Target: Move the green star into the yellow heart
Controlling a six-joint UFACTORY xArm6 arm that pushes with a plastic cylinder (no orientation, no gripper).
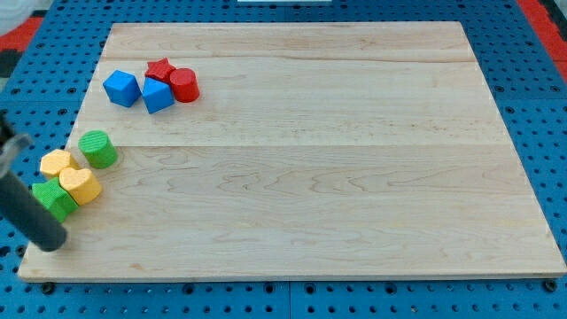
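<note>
The green star (53, 200) lies at the board's left edge, low in the view, touching the yellow heart (80, 185) on its upper right. My dark rod comes in from the view's left edge and my tip (51, 244) rests on the board just below the green star, a small gap apart from it.
A second yellow block (57, 163) touches the heart from the upper left. A green cylinder (98, 149) stands just above them. At the upper left sit a blue cube (121, 89), another blue block (158, 95), a red star (160, 70) and a red cylinder (184, 85). The wooden board (319, 177) lies on a blue pegboard.
</note>
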